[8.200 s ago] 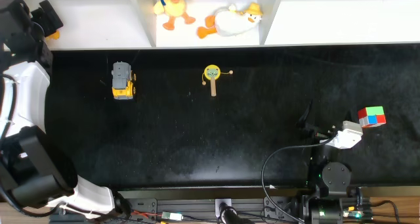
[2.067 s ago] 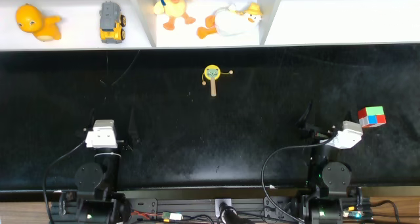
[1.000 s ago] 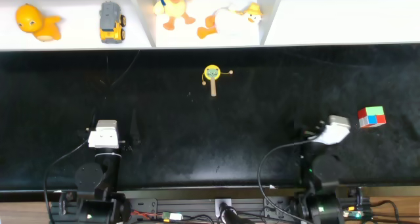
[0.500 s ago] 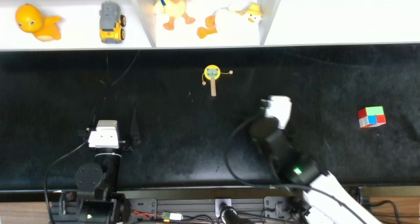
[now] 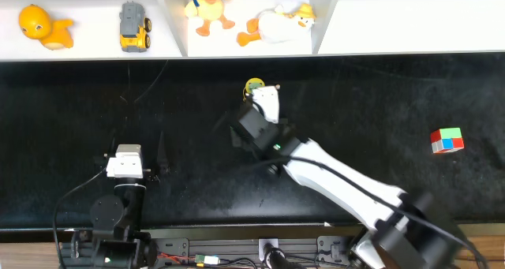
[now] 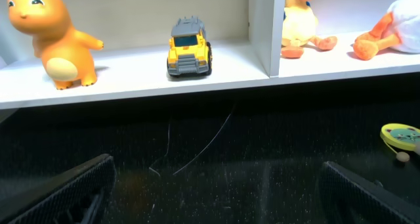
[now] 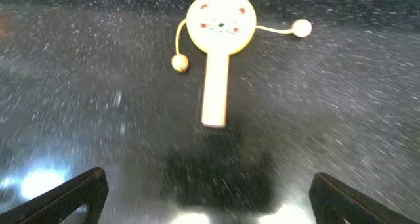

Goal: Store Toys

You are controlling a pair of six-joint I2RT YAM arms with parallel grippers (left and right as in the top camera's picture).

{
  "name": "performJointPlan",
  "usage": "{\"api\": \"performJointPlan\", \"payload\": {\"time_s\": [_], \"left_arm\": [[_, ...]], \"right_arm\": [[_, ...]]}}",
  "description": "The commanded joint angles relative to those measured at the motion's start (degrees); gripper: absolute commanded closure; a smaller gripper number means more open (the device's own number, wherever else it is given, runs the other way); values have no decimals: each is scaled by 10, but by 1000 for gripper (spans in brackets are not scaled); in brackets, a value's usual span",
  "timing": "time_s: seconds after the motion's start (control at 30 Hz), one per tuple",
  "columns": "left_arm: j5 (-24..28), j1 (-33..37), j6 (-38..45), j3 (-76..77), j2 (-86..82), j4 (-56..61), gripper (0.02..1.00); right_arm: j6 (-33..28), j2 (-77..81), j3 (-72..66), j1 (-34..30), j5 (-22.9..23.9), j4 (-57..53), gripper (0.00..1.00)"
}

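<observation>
A yellow rattle drum [image 7: 219, 25] with a pale wooden handle and two bead strings lies on the black mat [image 5: 379, 95], a little in front of the shelf. My right gripper [image 7: 210, 207] hovers open just short of the handle's end, with nothing between its fingers; in the top view the right gripper [image 5: 256, 115] has reached across to the middle. A multicoloured cube [image 5: 447, 140] rests at the mat's far right. My left gripper [image 6: 216, 198] is open and empty, and the left gripper [image 5: 136, 143] sits low near its base, facing the shelf.
The white shelf [image 5: 95, 48] along the back holds an orange dinosaur toy [image 5: 46, 26], a yellow truck [image 5: 134, 26], a yellow duck [image 5: 209, 7] and a white duck plush [image 5: 276, 24]. The shelf's right compartment [image 5: 418, 20] holds nothing.
The right arm has swung from its spot at the right up and left to the rattle drum. The truck, on the mat in the oldest frame, now stands on the shelf; the left arm is back by its base.
</observation>
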Motion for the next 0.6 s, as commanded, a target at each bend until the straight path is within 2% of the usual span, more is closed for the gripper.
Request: {"api": "performJointPlan", "payload": {"time_s": [0.03,0.13,0.37,0.6], "left_arm": [[4,-2,11,-2,-7,0,20],[4,-2,11,-2,-7,0,20],[4,-2,11,-2,-7,0,20],[4,-2,11,-2,-7,0,20]], "right_arm": [[16,61,58,3,0,-3,5],[17,103,86,2,18,-3,7],[14,137,107,-9,18,-21,5],[12,137,107,-18,63,-35,3]]}}
